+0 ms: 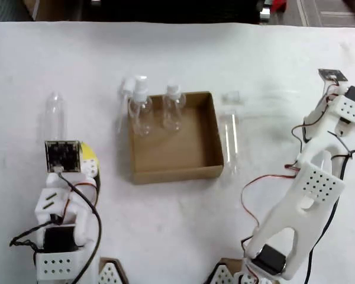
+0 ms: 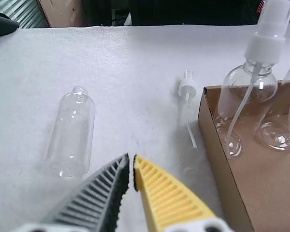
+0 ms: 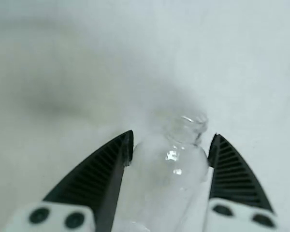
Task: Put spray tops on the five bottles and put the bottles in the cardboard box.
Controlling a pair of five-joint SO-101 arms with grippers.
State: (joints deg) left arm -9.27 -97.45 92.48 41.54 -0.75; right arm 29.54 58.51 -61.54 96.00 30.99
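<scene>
The cardboard box [image 1: 204, 168] sits mid-table. Two clear bottles with spray tops [image 1: 140, 109] [image 1: 173, 106] stand in its far left corner, the same pair [image 2: 249, 92] [image 2: 285, 121] showing in the left wrist view. A loose spray top [image 1: 125, 89] [image 2: 187, 92] lies left of the box. An uncapped bottle [image 1: 55, 115] [image 2: 72, 133] lies further left, just ahead of my shut left gripper [image 2: 131, 166] [image 1: 77, 157]. Another bottle [image 1: 229, 142] lies right of the box, a white top at its far end. My right gripper [image 3: 171, 140] is shut on an uncapped clear bottle [image 3: 176, 159].
The right arm [image 1: 346, 109] rises at the table's right side, with red and black wires hanging along it. White cloth covers the table [image 1: 177, 225]. The table's far edge meets a dark floor.
</scene>
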